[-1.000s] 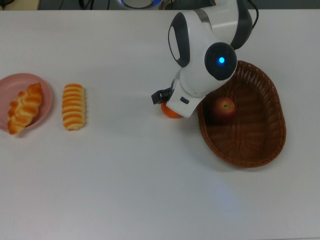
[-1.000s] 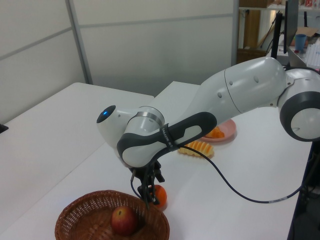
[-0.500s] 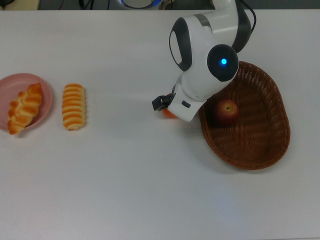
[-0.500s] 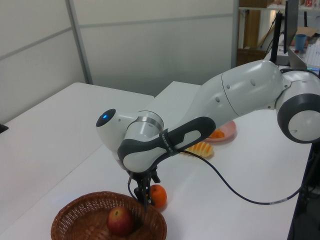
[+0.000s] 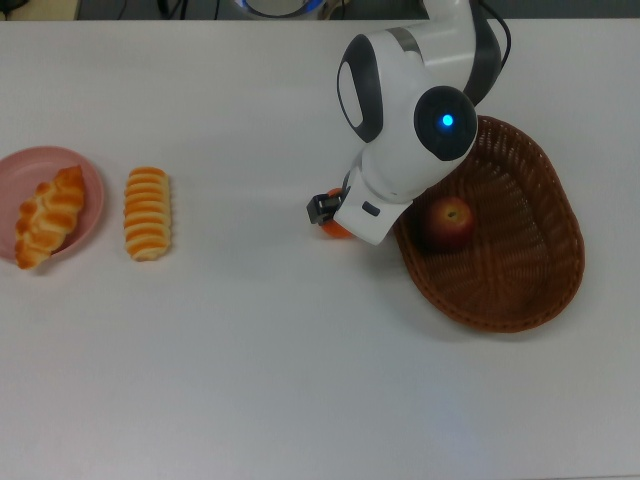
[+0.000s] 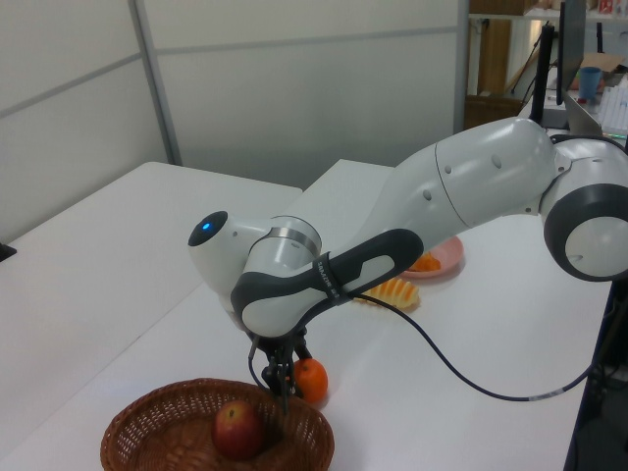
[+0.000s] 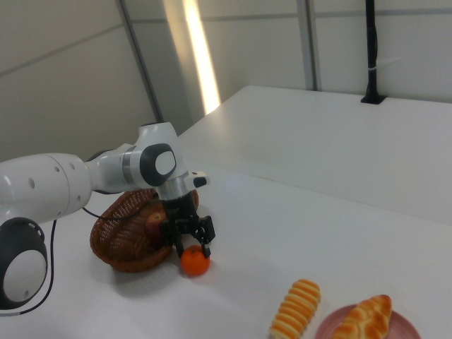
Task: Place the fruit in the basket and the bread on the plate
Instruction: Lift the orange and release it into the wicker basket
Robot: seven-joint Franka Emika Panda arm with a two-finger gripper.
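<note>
The orange mandarin (image 7: 195, 263) rests on the white table just outside the wicker basket (image 5: 540, 290), and in the top view the arm hides most of the mandarin (image 5: 334, 229). My gripper (image 7: 189, 247) points down right over it, closed on it, a finger on each side of its top. The dark red apple (image 5: 447, 222) lies in the basket. At the top view's left, the braided loaf (image 5: 47, 216) lies on the pink plate (image 5: 22, 167). The striped roll (image 5: 148, 212) lies on the table beside the plate.
The white arm (image 5: 405, 110) hangs over the basket's rim at the top view's left side. A black cable (image 6: 461, 373) loops from the arm over the table. In the top view, bare table lies between the roll and the mandarin and along the near edge.
The basket has slid a little toward the top view's right. My hand has shifted slightly and settled lower over the mandarin, which stays on the table.
</note>
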